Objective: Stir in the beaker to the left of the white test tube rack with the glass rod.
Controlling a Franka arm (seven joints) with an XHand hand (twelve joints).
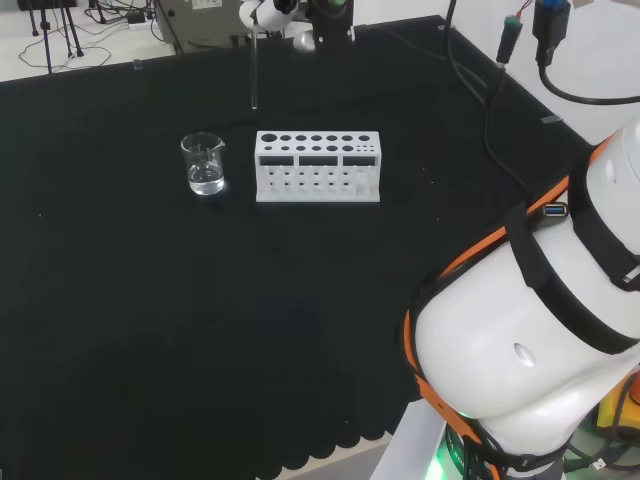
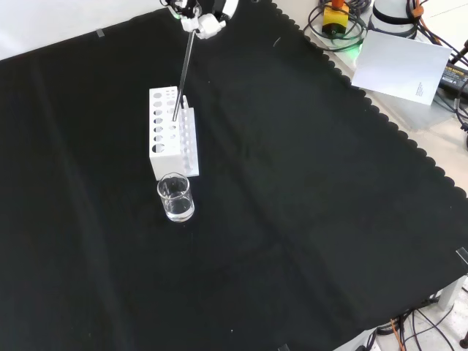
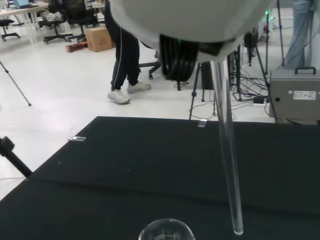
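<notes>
The hand (image 2: 199, 20) grips the glass rod (image 2: 183, 73) above open cloth (image 2: 307, 219), beaker (image 2: 176, 197) apart.

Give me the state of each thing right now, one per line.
Hand: shut on the rod, above the bench.
Rod: held roughly upright, tip in the air, not in the beaker.
Beaker: upright beside the rack, some clear liquid inside.
Rack: upright, holes empty.

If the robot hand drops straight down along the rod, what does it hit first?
Probably bare black cloth behind the rack; depth is unclear. The robot hand holds the glass rod hanging down, tip short of the beaker.
</notes>
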